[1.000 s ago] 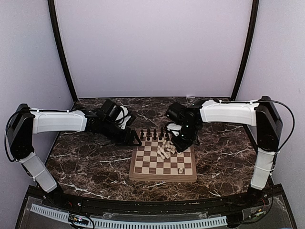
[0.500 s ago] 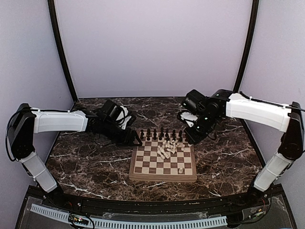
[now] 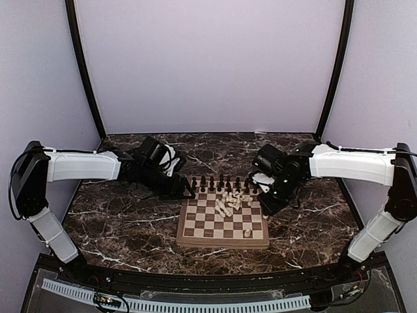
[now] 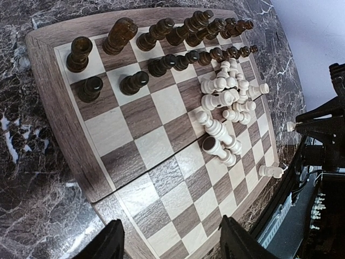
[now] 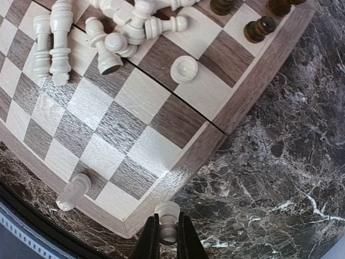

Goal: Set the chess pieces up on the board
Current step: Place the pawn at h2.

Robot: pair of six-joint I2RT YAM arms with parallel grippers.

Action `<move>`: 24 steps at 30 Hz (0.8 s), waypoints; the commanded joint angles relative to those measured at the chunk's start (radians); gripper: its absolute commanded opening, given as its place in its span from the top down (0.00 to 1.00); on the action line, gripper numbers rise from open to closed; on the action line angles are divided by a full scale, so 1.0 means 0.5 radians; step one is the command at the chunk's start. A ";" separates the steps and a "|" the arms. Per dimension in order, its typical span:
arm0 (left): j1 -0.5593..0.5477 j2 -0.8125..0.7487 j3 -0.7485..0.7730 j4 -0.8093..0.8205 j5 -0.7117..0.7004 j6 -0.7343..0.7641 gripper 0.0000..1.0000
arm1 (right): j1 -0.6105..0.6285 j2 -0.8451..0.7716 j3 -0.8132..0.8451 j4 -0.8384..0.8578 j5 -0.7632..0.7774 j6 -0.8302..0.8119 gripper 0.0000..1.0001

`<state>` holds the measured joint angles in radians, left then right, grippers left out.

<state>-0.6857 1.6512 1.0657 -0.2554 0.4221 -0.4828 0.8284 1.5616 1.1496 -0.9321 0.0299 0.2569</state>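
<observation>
— How far along is the setup?
— The dark pieces [image 3: 220, 182] stand in two rows at the far edge of the board [image 3: 221, 244]. Most of the white pieces [image 3: 228, 202] lie heaped mid-board, apparently still to place.
— And the arms?
— The right gripper [image 5: 167, 237] pinches a white pawn [image 5: 167, 216] just off the board's right edge. The left gripper [image 4: 175, 240] hangs spread.

High view, two wrist views
Top camera looks down from behind the left gripper [image 3: 189, 193] and right gripper [image 3: 266, 208]; each wrist camera looks closely past its own gripper onto the board [image 3: 202, 229], sharing the white pieces [image 3: 228, 203] ahead.
</observation>
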 commanded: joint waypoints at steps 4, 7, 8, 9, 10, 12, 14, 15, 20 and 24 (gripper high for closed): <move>-0.009 -0.021 0.007 0.004 -0.003 0.001 0.37 | 0.091 0.078 -0.022 0.158 -0.050 -0.026 0.93; -0.009 -0.020 0.011 -0.004 -0.002 0.002 0.37 | 0.128 0.119 -0.006 0.166 -0.051 -0.044 0.93; -0.009 -0.021 0.013 -0.008 -0.003 0.004 0.37 | 0.141 0.131 -0.005 0.168 -0.051 -0.046 0.93; -0.009 -0.022 0.013 -0.011 -0.004 0.005 0.37 | 0.150 0.141 -0.004 0.170 -0.051 -0.045 0.93; -0.009 -0.023 0.015 -0.013 -0.004 0.005 0.37 | 0.157 0.151 -0.005 0.171 -0.051 -0.043 0.93; -0.008 -0.020 0.018 -0.015 -0.001 0.005 0.37 | 0.168 0.169 -0.007 0.171 -0.051 -0.045 0.93; -0.009 -0.015 0.022 -0.021 -0.002 0.005 0.37 | 0.177 0.179 -0.007 0.173 -0.051 -0.051 0.93; -0.009 -0.016 0.023 -0.022 -0.001 0.005 0.37 | 0.180 0.181 -0.007 0.174 -0.051 -0.055 0.93; -0.009 -0.010 0.023 -0.023 -0.004 0.001 0.37 | 0.187 0.192 -0.010 0.166 -0.051 -0.073 0.93; -0.009 -0.005 0.017 -0.013 -0.004 -0.004 0.37 | 0.190 0.212 -0.014 0.171 -0.051 -0.081 0.93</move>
<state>-0.6857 1.6512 1.0657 -0.2562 0.4217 -0.4828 0.9123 1.6463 1.1442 -0.8600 0.0113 0.2314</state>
